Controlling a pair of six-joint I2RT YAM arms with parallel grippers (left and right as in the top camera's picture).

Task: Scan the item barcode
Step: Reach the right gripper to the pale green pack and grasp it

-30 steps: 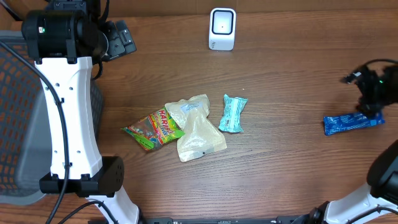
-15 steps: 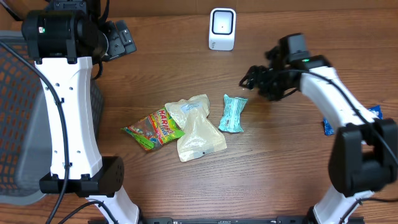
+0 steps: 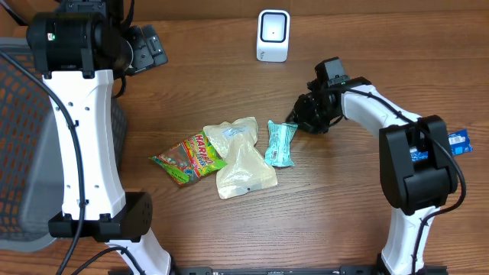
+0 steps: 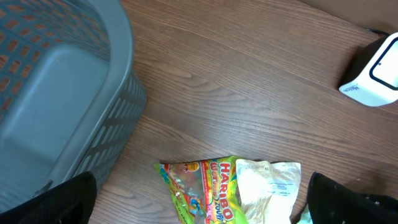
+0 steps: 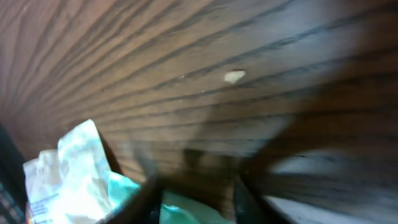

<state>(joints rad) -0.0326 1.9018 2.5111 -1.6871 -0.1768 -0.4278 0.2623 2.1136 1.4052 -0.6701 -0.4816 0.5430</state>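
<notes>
At one end of the teal packet (image 3: 280,145), right pincer (image 3: 296,124) straddles narrowly, grip unclear.

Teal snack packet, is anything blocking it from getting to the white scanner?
Nothing visible is in the way. Only bare wooden table lies between the teal packet and the white scanner. The right gripper is at the packet's top end, off to the side.

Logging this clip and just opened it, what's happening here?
The right gripper is at the upper end of the teal packet, the packet between its jaws; the blurred wrist view does not show a firm grip. The left gripper hangs open by the basket, holding nothing. The white scanner stands apart at the far edge, so nothing is being scanned yet.
</notes>
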